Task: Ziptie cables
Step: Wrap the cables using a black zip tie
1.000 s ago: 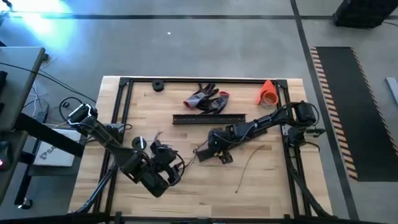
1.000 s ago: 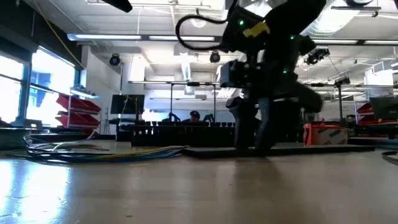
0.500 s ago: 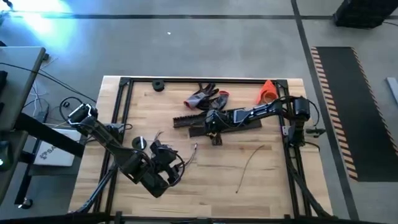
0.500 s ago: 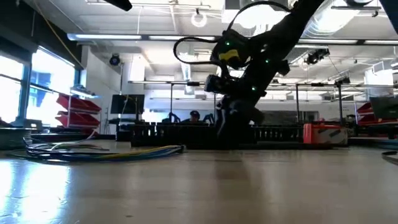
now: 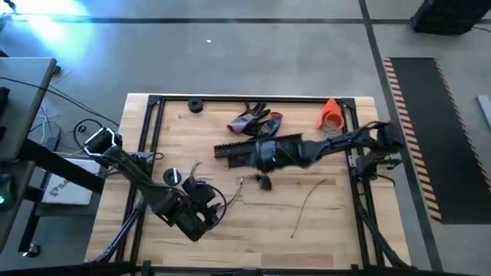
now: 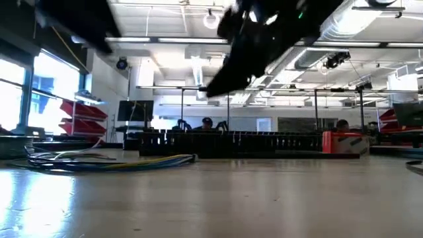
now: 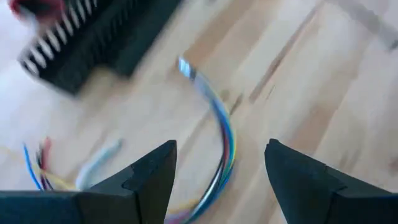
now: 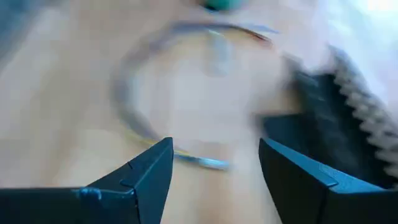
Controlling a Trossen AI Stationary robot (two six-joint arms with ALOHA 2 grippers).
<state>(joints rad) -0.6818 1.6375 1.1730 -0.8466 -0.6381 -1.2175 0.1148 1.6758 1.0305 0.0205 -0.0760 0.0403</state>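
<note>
The cables (image 7: pixel 219 138) are a curved bundle of thin coloured and grey-white wires lying loose on the wooden table, left of centre in the high view (image 5: pixel 234 190) and at the left in the low view (image 6: pixel 106 160). My left gripper (image 7: pixel 221 149) is open above the bundle's bend near the table's front left (image 5: pixel 205 213), touching nothing. My right gripper (image 8: pixel 216 146) is open and raised over the table's middle (image 5: pixel 261 157), looking down on the cables (image 8: pixel 140 109). One thin reddish-brown wire (image 5: pixel 307 203) lies apart, right of centre.
A long black slotted strip (image 5: pixel 257 147) lies across the table behind the middle, partly under my right arm. Grey-and-red gloves (image 5: pixel 253 121), an orange cone (image 5: pixel 330 113) and a small black ring (image 5: pixel 195 106) sit along the far edge. A black frame (image 5: pixel 149 130) borders the table.
My right gripper has gone from the table's middle toward the far edge and then up, clear of the table; in the low view it has risen to the picture's top.
</note>
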